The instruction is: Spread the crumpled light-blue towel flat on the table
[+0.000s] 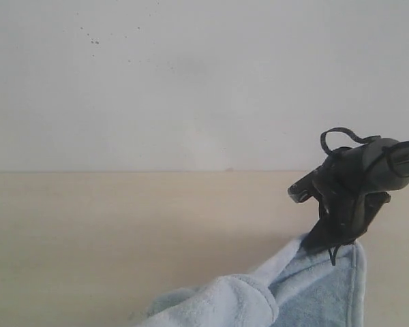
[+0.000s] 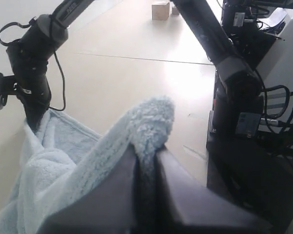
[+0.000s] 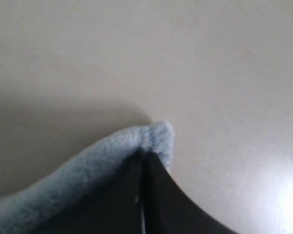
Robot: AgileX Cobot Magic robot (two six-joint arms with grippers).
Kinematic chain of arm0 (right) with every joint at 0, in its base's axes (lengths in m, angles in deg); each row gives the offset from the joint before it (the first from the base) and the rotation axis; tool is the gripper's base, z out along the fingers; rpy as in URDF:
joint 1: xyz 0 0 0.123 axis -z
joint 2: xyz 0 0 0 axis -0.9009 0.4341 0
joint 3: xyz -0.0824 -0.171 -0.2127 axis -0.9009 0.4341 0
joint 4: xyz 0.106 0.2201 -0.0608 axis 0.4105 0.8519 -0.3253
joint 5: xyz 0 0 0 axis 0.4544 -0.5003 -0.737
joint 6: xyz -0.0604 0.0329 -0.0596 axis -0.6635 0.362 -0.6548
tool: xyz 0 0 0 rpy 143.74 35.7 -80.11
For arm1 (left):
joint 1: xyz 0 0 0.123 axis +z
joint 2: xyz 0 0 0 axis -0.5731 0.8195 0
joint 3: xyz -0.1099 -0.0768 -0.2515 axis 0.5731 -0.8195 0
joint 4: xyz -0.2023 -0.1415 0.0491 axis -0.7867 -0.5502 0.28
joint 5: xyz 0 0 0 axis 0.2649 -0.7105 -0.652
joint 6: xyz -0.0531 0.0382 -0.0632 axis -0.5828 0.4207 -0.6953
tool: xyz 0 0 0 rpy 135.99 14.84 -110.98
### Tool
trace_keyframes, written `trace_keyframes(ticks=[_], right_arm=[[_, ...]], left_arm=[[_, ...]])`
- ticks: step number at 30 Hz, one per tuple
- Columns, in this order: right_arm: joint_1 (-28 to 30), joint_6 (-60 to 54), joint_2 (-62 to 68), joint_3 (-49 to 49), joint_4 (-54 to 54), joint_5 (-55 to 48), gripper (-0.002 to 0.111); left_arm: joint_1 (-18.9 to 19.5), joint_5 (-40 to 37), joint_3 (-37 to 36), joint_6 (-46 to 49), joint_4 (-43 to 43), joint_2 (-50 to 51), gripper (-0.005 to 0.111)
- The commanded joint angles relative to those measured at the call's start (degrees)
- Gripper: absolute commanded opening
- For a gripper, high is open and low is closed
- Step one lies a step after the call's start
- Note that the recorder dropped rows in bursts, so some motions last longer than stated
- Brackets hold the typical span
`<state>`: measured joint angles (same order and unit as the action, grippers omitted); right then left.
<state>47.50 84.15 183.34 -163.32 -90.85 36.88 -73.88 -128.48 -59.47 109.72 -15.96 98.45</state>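
The pale blue fluffy towel (image 1: 307,289) hangs bunched at the bottom right of the exterior view, above the beige table (image 1: 123,231). My right gripper (image 1: 327,242) is shut on the towel's upper corner, holding it at the table. In the right wrist view the towel (image 3: 112,151) pokes out past the closed fingertips of the right gripper (image 3: 145,155). In the left wrist view my left gripper (image 2: 146,153) is shut on another fold of the towel (image 2: 68,165), which drapes across to the right gripper (image 2: 31,114). The left gripper is out of the exterior view.
A white wall (image 1: 191,82) meets the table at the back. In the left wrist view a small cardboard box (image 2: 160,9) sits on the table, and the robot's black base and cabling (image 2: 254,112) stand beside the table.
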Motion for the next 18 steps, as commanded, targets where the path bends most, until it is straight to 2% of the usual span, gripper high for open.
trace_keyframes(ticks=[1, 2, 4, 5, 6, 7, 11, 14, 17, 18], right_arm=[[-1.03, -3.83, -2.23, 0.69, 5.78, -0.99, 0.000], [-1.63, -5.07, -2.33, 0.69, 6.97, -1.73, 0.000], [-2.28, -7.41, -2.33, 0.69, 10.05, -2.25, 0.000], [-2.68, -8.86, -2.33, 0.69, 12.15, -2.25, 0.000], [-2.93, -9.01, -2.33, 0.69, 12.69, -2.42, 0.000], [-3.32, -9.47, -2.33, 0.69, 13.31, -2.90, 0.000], [-4.59, -10.94, -2.44, 0.69, 13.68, -4.59, 0.000], [-4.59, -10.94, -3.40, 0.69, 14.39, -4.37, 0.000], [-4.59, -10.94, -5.49, 0.69, 14.74, -4.13, 0.000], [-4.59, -11.17, -6.06, 0.69, 15.31, -4.25, 0.000]], left_arm=[[-0.28, 0.55, -0.33, -1.44, 3.81, -0.34, 0.004], [-0.28, 1.87, -0.33, -6.47, 7.34, -0.22, 0.010], [-0.28, 5.37, -0.33, -15.46, 14.48, 0.15, 0.038], [-0.28, 8.20, -0.33, -21.67, 17.58, 0.65, 0.061], [-0.28, 10.74, -0.33, -25.49, 19.29, 1.11, 0.074], [-0.28, 12.70, -0.33, -28.96, 21.06, 1.66, 0.081], [-0.28, 16.60, -0.33, -29.70, 21.41, 2.79, 0.071], [-0.28, 17.21, -0.55, -29.70, 21.41, 7.45, 0.063], [-0.28, 20.11, -2.94, -29.70, 20.31, 20.38, 0.062], [-0.28, 23.15, -2.94, -29.70, 18.19, 26.84, 0.062]])
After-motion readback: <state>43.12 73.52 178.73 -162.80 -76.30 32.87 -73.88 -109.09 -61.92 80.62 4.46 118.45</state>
